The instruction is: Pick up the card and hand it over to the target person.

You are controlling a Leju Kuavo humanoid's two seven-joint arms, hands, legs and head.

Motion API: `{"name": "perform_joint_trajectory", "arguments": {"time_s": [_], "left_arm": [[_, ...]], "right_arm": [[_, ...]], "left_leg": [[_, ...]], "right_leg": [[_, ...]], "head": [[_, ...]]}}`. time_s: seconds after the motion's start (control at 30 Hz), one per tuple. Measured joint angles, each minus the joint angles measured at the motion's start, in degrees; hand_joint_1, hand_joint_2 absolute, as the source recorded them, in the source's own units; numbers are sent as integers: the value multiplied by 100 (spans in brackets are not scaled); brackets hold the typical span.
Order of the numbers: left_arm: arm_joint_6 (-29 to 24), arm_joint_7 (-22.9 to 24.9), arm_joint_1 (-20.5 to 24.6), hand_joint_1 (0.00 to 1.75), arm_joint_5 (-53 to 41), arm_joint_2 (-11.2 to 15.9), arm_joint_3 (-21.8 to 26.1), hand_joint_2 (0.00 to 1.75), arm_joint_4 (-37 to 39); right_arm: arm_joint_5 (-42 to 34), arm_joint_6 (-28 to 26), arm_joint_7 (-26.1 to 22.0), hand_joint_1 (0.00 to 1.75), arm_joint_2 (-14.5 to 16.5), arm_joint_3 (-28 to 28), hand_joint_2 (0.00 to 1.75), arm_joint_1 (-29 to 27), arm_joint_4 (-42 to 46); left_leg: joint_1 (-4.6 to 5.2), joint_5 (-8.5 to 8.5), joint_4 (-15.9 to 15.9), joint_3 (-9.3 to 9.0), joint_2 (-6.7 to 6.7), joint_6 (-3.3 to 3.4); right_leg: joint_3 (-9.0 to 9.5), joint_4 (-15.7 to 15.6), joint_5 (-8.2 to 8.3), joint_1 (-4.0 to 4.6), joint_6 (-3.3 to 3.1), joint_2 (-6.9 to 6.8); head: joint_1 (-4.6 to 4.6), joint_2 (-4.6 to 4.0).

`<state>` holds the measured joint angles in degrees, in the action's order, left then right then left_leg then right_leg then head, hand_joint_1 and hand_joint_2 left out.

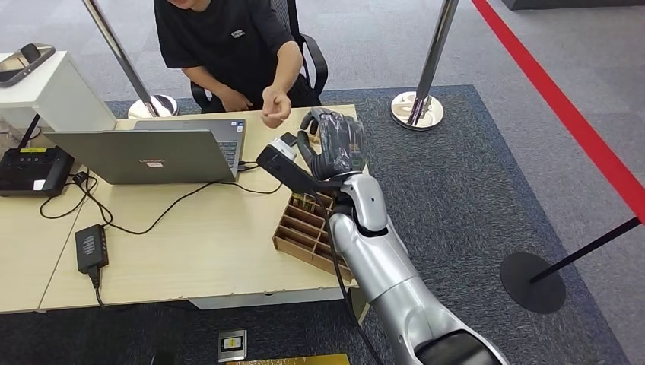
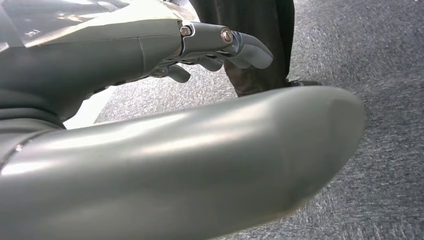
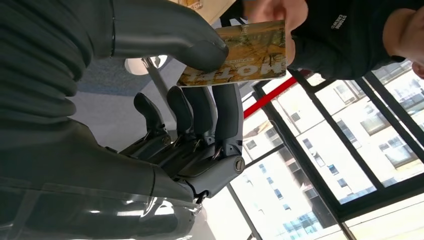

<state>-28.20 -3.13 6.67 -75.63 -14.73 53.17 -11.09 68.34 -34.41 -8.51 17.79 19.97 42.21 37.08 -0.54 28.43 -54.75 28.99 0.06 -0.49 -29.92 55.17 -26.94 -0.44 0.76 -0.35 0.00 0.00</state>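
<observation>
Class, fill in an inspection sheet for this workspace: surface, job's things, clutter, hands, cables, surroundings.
Surface: wooden table, partly bare.
Job's things: card pinched by right hand; person's hand is held out near it.
Clutter: laptop, slotted card tray, black device.
Hands: right hand raised toward person; left hand hangs over carpet, holding nothing.
Cables: power adapter and cord on table.
Surroundings: seated person, stanchions, red barrier belt.

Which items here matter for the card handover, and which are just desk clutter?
Part of the job:
- card, pinched by the right hand
- person's hand, held out near the card
- wooden card tray

Lying about:
- laptop
- black router
- power adapter
- stanchion post
</observation>
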Motion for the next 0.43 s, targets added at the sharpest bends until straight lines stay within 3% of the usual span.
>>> {"name": "perform_joint_trajectory", "arguments": {"time_s": [0.43], "left_arm": [[24,3,9,0,-25,-8,-14,0,-1]], "right_arm": [[176,-222,88,132,1,22,175,105,-377]], "left_leg": [[0,-1,0,2,-3,0]], "right_leg": [[-1,0,1,0,0,-2]], "head": [[0,0]]}}
